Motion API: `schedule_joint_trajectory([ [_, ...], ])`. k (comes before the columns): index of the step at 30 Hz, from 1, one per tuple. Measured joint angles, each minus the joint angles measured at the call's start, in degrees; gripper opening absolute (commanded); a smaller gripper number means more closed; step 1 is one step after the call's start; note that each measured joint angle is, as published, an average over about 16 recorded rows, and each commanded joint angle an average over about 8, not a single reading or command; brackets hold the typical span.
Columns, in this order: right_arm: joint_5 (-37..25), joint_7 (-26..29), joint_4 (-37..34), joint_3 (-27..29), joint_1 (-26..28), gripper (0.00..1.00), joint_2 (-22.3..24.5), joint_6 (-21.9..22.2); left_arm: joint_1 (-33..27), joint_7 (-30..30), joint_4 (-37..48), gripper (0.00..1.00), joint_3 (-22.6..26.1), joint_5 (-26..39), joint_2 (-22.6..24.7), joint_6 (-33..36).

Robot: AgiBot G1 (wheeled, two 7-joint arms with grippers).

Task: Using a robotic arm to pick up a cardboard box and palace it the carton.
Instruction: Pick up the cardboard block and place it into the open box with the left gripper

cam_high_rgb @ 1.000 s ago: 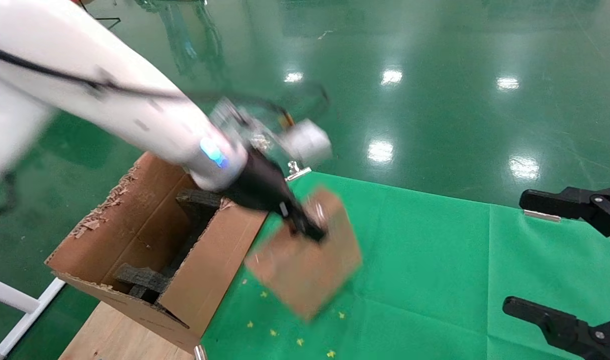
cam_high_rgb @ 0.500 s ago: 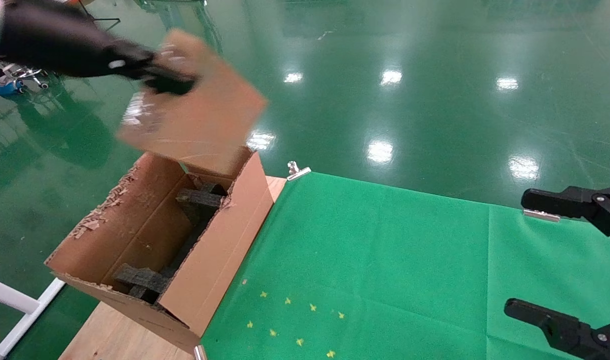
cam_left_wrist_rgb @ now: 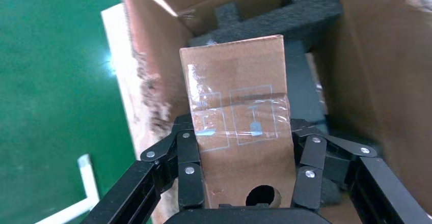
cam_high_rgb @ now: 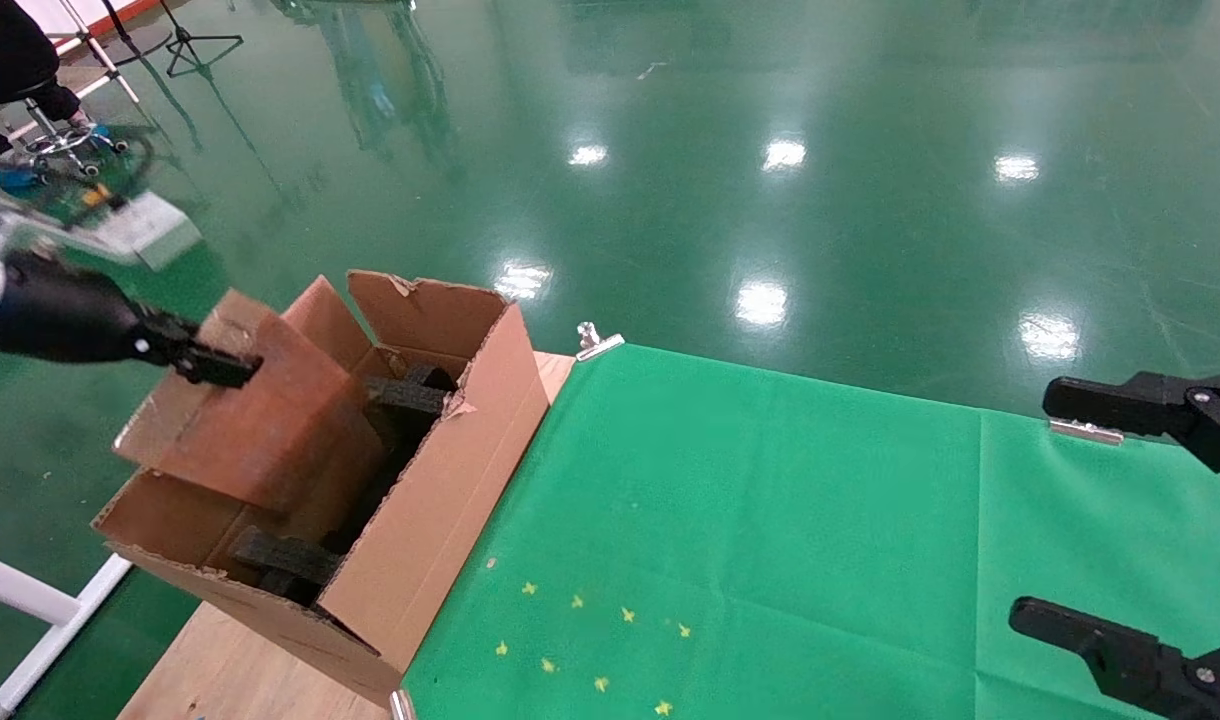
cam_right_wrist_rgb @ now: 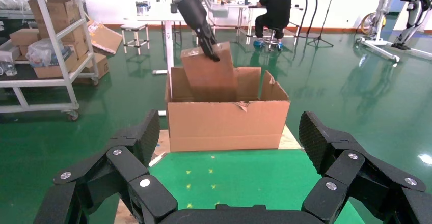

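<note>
The left gripper of the robotic arm is closed on the cardboard box. Its two black multi-link fingers press against the two opposite long sides of the box, near the narrow end that carries the round hole. That end sits closest to the gripper body; the rest of the box extends away from the fingertips, with a strip of shiny clear tape across the face just beyond them.

In the head view the gripper grips the upper edge of the box, and the box hangs tilted beneath it, over the open top of the carton. The lower end of the box is level with or just below the flap edges; whether it touches anything inside cannot be determined. Dark grey foam blocks lie inside the carton, beyond the far end of the box. The ragged-edged flap stands just beside the box on one side of the gripper.

The right gripper is parked well apart from the carton, above the green cloth, with its fingers spread wide and nothing between them.
</note>
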Motion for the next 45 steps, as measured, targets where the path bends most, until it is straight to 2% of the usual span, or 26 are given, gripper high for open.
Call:
schedule_joint_trajectory([
  [8, 0.0, 0.0, 0.0, 0.0, 0.0, 1.0, 0.0, 0.0, 2.9, 5.8, 13.4, 0.0, 0.7, 1.0, 5.8, -6.4],
  [18, 0.0, 0.0, 0.0, 0.0, 0.0, 1.0, 0.0, 0.0, 7.7, 8.0, 24.0, 0.0, 0.6, 0.8, 10.7, -13.7],
  [19, 0.0, 0.0, 0.0, 0.0, 0.0, 1.0, 0.0, 0.0, 8.2, 8.0, 24.7, 0.1, 0.6, 0.7, 11.0, -14.5],
  [26, 0.0, 0.0, 0.0, 0.0, 0.0, 1.0, 0.0, 0.0, 10.6, 8.3, 27.9, 0.97, 0.3, 0.2, 12.3, -19.2],
  [27, 0.0, 0.0, 0.0, 0.0, 0.0, 1.0, 0.0, 0.0, 10.8, 8.3, 28.1, 1.0, 0.2, 0.2, 12.5, -19.7],
  [45, 0.0, 0.0, 0.0, 0.0, 0.0, 1.0, 0.0, 0.0, 11.0, 8.4, 28.1, 1.0, 0.2, 0.2, 12.4, -20.6],
])
